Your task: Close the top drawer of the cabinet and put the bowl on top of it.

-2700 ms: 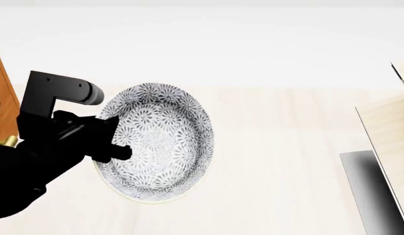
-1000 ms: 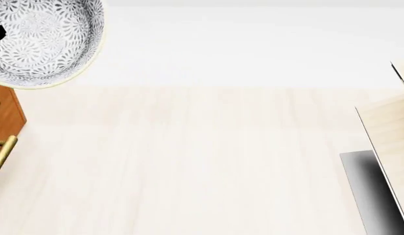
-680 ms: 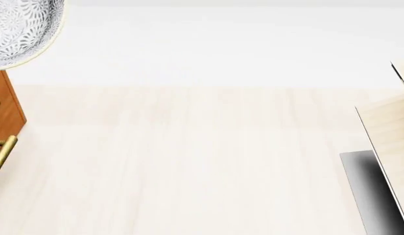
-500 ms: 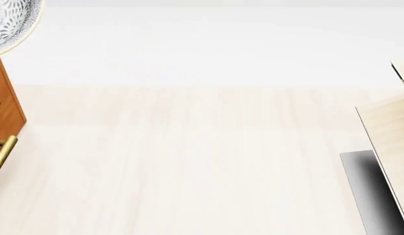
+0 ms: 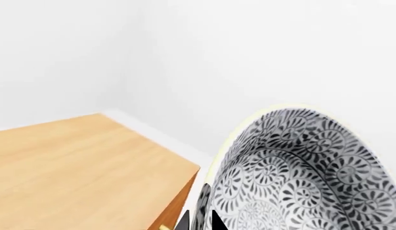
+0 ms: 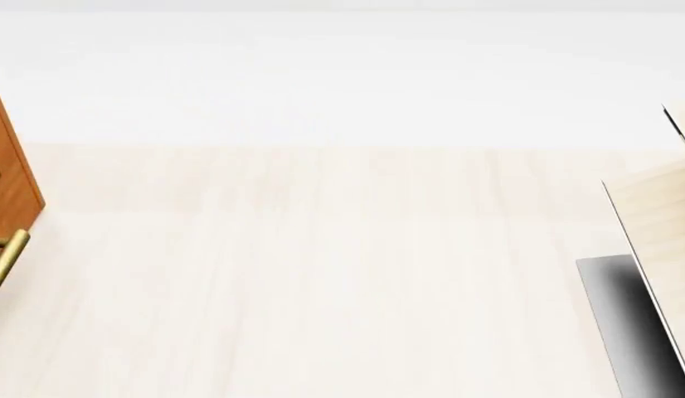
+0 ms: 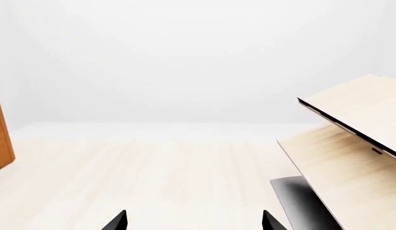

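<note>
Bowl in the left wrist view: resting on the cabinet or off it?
Off it: the bowl hangs beside the cabinet top, not resting on it.

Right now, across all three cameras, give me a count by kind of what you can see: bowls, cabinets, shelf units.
Bowls: 1, the patterned bowl, in the left wrist view.
Cabinets: 1, the orange-brown cabinet.
Shelf units: 1, the pale shelf unit with its dark base.
Total: 3.
</note>
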`<state>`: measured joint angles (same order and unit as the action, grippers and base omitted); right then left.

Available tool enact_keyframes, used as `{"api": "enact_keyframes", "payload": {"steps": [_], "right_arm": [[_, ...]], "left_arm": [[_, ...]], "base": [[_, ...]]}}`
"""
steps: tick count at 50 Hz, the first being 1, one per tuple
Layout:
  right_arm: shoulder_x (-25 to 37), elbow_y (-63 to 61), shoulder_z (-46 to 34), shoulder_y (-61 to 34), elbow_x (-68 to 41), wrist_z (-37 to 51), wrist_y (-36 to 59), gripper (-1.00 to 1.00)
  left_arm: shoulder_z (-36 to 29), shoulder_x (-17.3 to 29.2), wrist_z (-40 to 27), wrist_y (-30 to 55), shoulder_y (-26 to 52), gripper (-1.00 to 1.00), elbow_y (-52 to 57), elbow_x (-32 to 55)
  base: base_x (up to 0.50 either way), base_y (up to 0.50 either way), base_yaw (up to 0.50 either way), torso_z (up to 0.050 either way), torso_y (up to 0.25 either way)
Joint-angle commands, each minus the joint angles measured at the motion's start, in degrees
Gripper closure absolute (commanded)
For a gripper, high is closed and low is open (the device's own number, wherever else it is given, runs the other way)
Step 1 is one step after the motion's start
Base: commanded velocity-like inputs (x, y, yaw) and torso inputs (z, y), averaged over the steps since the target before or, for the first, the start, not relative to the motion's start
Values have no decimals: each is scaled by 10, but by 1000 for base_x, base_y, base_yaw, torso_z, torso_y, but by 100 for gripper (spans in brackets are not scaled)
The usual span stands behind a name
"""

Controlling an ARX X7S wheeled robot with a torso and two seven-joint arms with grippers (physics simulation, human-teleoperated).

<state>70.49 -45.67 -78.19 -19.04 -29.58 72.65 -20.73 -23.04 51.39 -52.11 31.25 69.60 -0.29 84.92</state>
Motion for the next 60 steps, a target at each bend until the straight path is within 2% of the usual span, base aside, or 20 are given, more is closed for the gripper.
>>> {"api": "enact_keyframes", "payload": {"steps": [1,18,39,50,60], "right_arm": [[-3,0,3,-3,-5,-3,4,-100],[-9,8,6,-4,-12,-6,10,-100],[-20,-1,22,-32,-53,-3,47,-100],[-16,-6,33,-40,-62,1,47,-100],[-19,-21,37,-57,-80,-1,79,-100]], "left_arm": [[15,9,2,-15,-9,100,-10,-5],[16,-6,7,-21,25,100,-77,-23],[-3,-22,49,-20,80,100,-182,-69],[-22,-48,82,-27,122,100,-263,-107],[-16,-48,100,-48,122,100,-295,-116]], "base": [[0,0,0,0,0],[0,0,0,0,1],[0,0,0,0,0],[0,0,0,0,1],[0,0,0,0,0]]}}
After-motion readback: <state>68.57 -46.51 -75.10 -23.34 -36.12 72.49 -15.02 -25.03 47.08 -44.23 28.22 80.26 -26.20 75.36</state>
